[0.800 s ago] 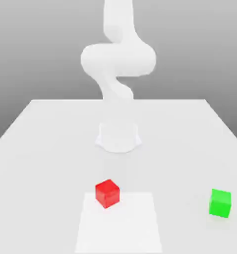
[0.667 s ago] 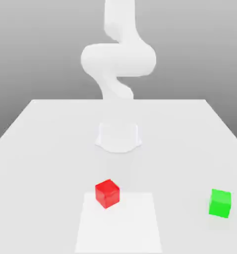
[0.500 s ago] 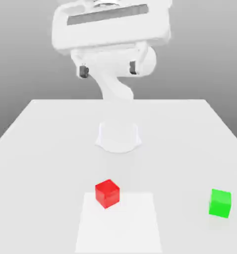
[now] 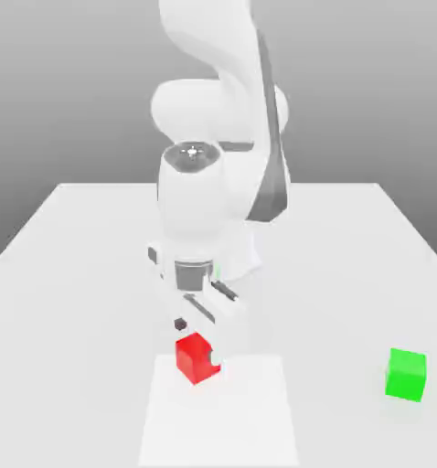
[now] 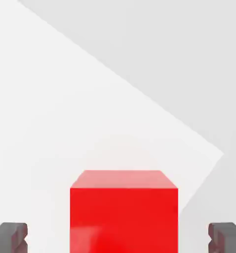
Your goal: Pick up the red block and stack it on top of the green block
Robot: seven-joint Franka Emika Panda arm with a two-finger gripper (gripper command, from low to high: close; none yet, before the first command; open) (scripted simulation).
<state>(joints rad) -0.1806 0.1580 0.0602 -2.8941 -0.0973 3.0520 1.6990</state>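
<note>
Lying nearest us on the pale surface (image 4: 58,366) is a brighter white patch (image 4: 220,420). Well over to the exterior view's right, we see the green block (image 4: 406,376) sitting alone, with nothing on top of it. A little farther back, at the far corner of the patch, is the red block (image 4: 197,359), the one to be moved.

Around it is the claw (image 4: 198,341), wide open. In the hand view, its two fingers (image 5: 6,237) stand on opposite sides of the red block, with a gap between each and the cube, so we can say it is not gripped. Behind and above rises the white arm (image 4: 193,206), bent down towards the cube.

We judge that the approach is nearly complete, and the claw looks well lined up. All the handling is left: closing on the red block, lifting it, carrying it across to the green block, setting it squarely on top and letting go.
</note>
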